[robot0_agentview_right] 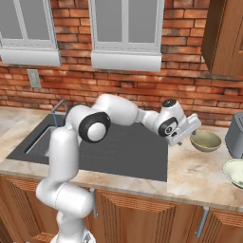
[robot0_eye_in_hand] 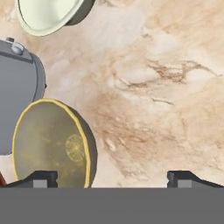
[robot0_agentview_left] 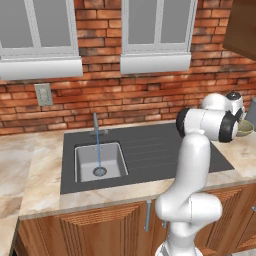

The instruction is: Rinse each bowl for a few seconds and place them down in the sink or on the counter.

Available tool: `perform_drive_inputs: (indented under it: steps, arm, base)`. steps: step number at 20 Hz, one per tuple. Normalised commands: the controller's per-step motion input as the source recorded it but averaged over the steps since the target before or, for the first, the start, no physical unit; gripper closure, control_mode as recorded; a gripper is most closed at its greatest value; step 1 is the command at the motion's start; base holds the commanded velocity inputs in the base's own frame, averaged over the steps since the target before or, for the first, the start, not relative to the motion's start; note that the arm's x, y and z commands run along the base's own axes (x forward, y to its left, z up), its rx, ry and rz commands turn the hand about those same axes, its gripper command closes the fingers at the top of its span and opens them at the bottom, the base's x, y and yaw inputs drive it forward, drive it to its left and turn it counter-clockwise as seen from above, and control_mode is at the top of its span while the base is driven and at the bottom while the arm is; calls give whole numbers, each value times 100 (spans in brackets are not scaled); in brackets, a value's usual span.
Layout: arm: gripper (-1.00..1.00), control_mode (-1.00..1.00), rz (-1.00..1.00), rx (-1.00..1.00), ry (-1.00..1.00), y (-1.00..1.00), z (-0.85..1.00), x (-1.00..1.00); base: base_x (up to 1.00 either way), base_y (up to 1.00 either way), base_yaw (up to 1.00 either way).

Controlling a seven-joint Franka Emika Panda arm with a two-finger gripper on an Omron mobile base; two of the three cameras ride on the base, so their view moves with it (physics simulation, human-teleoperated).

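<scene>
The olive bowl [robot0_agentview_right: 206, 141] sits on the counter [robot0_agentview_right: 190, 175] right of the sink [robot0_agentview_right: 123, 152], just beside a grey appliance [robot0_agentview_right: 236, 135], with the cream bowl [robot0_agentview_right: 235, 172] near it toward the counter's front edge. The gripper [robot0_agentview_right: 186, 134] hangs just left of the olive bowl, fingers wide apart and holding nothing. Water runs from the faucet [robot0_agentview_left: 95, 125] into the basin [robot0_agentview_left: 98, 162]; behind are a brick wall [robot0_agentview_left: 130, 95] and windows [robot0_agentview_left: 157, 25].

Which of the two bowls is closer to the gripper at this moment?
The olive-tan bowl with the yellow rim; it sits right beside the open gripper. The paler cream-green bowl lies farther off on the counter, in front of the grey appliance.
</scene>
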Motion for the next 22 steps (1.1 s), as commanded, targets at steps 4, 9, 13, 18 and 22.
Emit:
perform_drive_inputs:
  steps: [4, 9, 13, 18, 22]
  arm:
    - [-100, -100, 0, 0, 0, -12, -16, 22]
    - [-100, -100, 0, 0, 0, -16, -11, 21]
    - [-100, -100, 0, 0, 0, -19, -11, 20]
    - [-100, -100, 0, 0, 1, -18, -13, 19]
    - [-100, -100, 0, 0, 2, -13, -12, 21]
  base:
    - [0, 0, 0]
    - [0, 0, 0]
    - [0, 0, 0]
    - [0, 0, 0]
    - [0, 0, 0]
